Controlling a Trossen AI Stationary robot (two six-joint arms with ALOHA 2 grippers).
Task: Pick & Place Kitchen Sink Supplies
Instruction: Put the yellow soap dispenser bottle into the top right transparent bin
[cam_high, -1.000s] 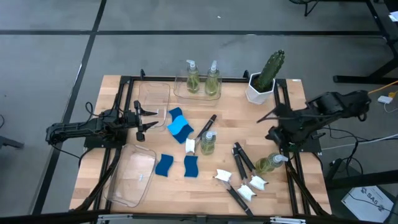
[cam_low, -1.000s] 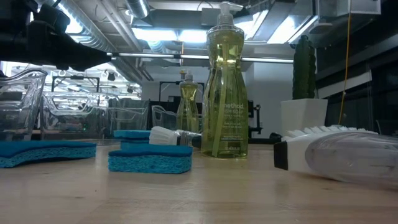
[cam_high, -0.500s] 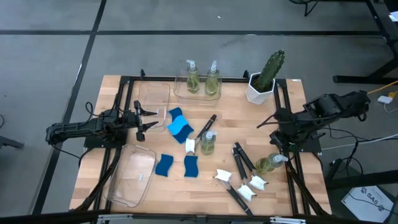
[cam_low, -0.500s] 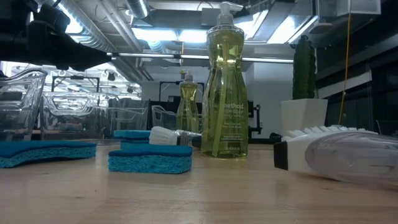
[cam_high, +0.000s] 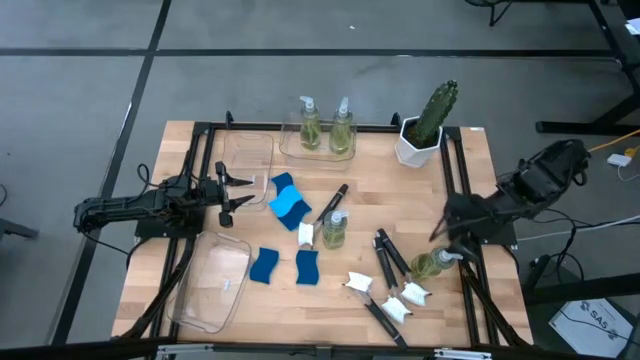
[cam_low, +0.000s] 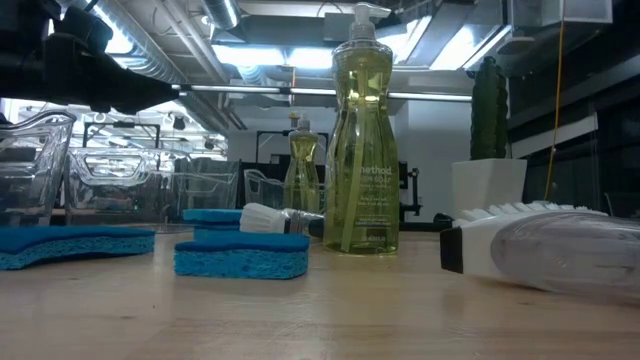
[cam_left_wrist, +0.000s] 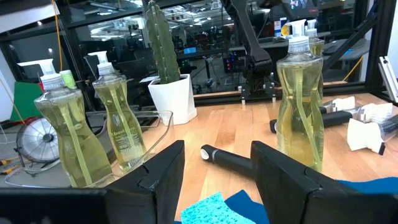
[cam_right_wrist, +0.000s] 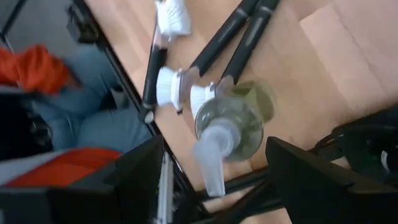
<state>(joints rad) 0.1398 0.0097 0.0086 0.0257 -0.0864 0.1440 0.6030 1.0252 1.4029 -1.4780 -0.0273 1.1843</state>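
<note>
Hovering over the surface's (cam_high: 440, 190) right edge, right claw (cam_high: 452, 222) is spread wide and empty, directly above a soap bottle (cam_right_wrist: 233, 121) that stands by the brush heads (cam_right_wrist: 177, 87). Left claw (cam_high: 232, 191) sits at the left side beside a clear bin (cam_high: 248, 157), fingers (cam_left_wrist: 163, 171) parted, holding nothing. Two bottles (cam_high: 325, 127) stand in the far bin, one more (cam_high: 334, 230) mid-surface. Blue sponges (cam_high: 288, 203) lie near the centre, brushes (cam_high: 385, 262) toward the right front. Cactus (cam_high: 432, 115) at far right.

Wooden table (cam_high: 455, 195) — soap bottles (cam_high: 334, 229), sponges (cam_high: 290, 204), brushes (cam_high: 385, 260), bins (cam_high: 215, 280), cactus pot (cam_high: 416, 146)
</note>
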